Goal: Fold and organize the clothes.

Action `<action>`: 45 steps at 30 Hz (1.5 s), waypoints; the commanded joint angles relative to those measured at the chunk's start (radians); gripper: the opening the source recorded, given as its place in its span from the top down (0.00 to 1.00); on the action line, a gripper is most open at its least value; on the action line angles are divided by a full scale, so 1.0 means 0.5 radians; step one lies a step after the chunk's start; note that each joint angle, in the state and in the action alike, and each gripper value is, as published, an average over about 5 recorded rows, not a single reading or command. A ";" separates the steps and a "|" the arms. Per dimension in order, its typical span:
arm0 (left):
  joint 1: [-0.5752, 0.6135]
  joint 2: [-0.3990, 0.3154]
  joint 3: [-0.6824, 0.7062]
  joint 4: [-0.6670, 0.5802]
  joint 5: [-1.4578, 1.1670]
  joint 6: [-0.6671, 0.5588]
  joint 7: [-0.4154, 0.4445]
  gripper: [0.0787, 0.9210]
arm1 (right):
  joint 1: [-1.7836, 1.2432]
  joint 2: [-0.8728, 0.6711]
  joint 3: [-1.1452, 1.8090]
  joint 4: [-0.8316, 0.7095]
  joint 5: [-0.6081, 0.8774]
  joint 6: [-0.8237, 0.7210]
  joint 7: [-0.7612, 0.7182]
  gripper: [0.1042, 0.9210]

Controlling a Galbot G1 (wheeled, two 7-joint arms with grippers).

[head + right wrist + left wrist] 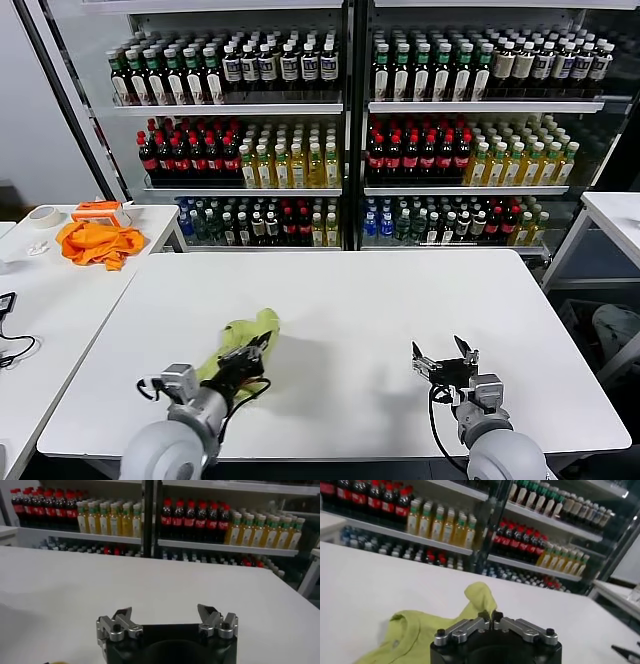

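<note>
1. Here, the lime T-shirt (243, 343) lies crumpled on the white bench (350, 300), toward its front left part, with one bunched end raised above the rest.
2. The left hand (252, 352) holds up the near end of the shirt, its fingers (470, 626) closed together on a fold of the cloth; in the left wrist view the fabric rises in a peak just past the fingertips.
3. The right hand (445, 357) rests above the front right part of the bench, well apart from the shirt, its fingers (122, 619) spread wide and holding nothing.
4. An orange cloth (98, 242) is heaped on a separate bench at the far left, beside a roll of tape (43, 215).
5. Shelves of bottles (340, 130) fill the background behind the bench.
</note>
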 commanded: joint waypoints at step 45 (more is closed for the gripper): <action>0.056 -0.030 -0.366 0.266 0.836 -0.524 0.476 0.12 | 0.749 0.439 -0.922 -0.479 0.551 -0.182 0.284 0.12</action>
